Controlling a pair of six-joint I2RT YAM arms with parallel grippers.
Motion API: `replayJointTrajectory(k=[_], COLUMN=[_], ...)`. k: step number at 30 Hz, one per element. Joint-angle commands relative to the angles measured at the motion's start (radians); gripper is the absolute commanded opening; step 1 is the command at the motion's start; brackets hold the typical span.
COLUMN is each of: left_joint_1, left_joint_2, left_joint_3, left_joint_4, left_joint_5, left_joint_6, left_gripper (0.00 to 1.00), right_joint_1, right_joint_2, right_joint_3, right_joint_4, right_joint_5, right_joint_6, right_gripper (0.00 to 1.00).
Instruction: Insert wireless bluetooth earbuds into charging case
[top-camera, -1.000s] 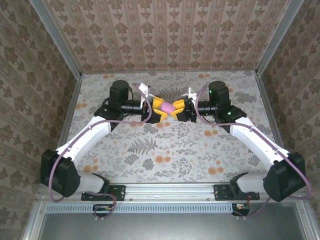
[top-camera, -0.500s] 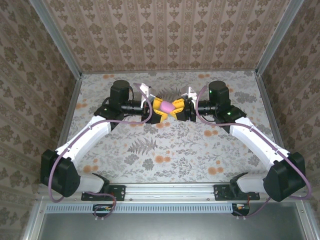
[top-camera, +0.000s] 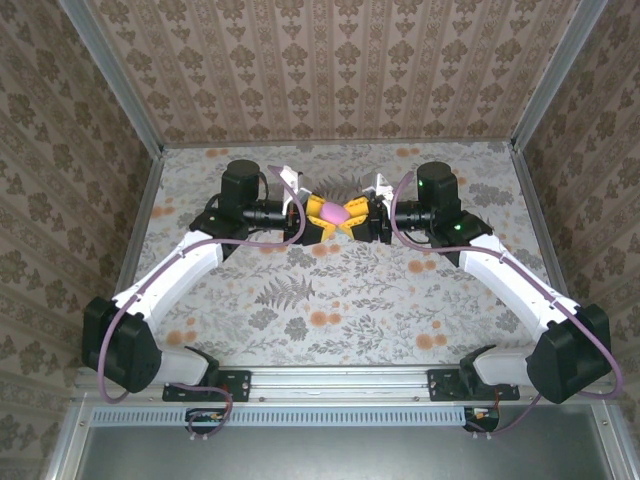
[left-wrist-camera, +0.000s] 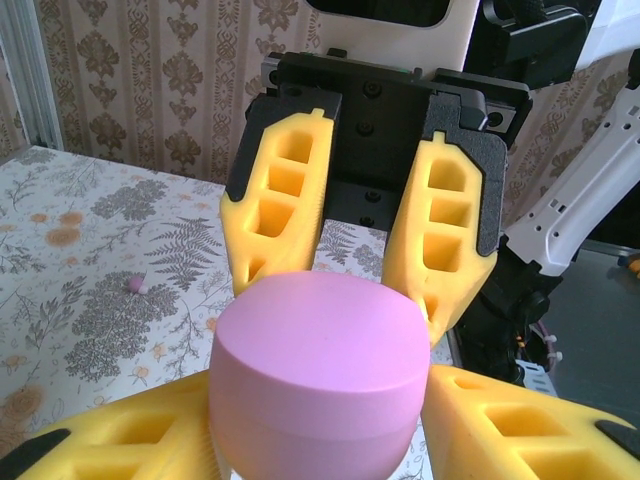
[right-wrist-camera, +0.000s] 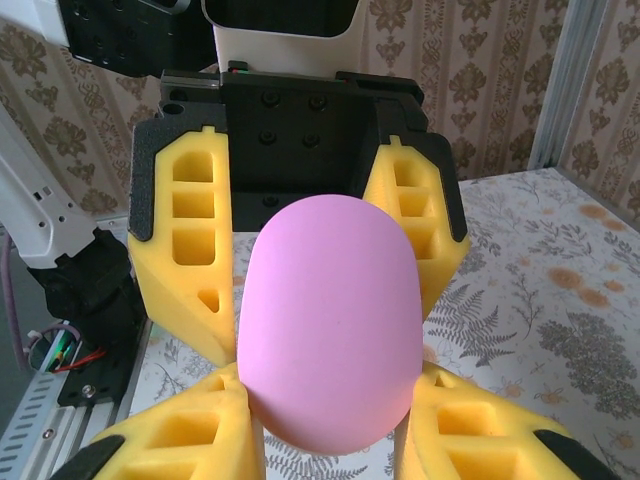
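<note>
Left arm (top-camera: 175, 270) and right arm (top-camera: 505, 275) angled inward, jaws tip to tip, right gripping, left still closing

You have the top external camera mounted high, above and behind the arm bases. It looks down and forward over the whole table (top-camera: 330, 300), and from there the charging case (top-camera: 338, 213) is small and far from the lens, just beyond mid-table.

Your left wrist camera sits right behind the case. It looks along the left gripper (left-wrist-camera: 320, 390) past the case, straight at the right gripper (left-wrist-camera: 345, 295), and the case looms large and low in its frame.

Your right wrist camera mirrors it from the opposite side of the case, equally close and facing back at the left arm.

All three views share the case and the yellow fingers around it. The two wrist views look at each other across the case.
</note>
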Motion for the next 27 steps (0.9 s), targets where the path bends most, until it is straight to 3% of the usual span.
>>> replayJointTrajectory(k=[1,12,19,27], left_joint_1=[-0.01,-0.01,-0.011,-0.011], left_joint_2=[0.006,0.003,-0.004,-0.006], left_joint_3=[0.033,0.029,0.021,0.015], left_joint_4=[0.024,0.021,0.034,0.026], left_joint_5=[0.024,0.016,0.002,0.01], left_joint_6=[-0.011,-0.004,-0.004,0.005], left_gripper=[0.49,0.46,0.5,0.44], right_joint_1=[0.005,0.007,0.011,0.013], right_joint_2=[-0.003,0.005,0.014,0.011], right_joint_3=[0.004,0.01,0.015,0.009], right_joint_4=[0.034,0.025,0.017,0.03], right_joint_5=[0.022,0.03,0.03,0.03], right_joint_6=[-0.01,-0.011,-0.005,-0.001], right_gripper=[0.29,0.29,0.29,0.29])
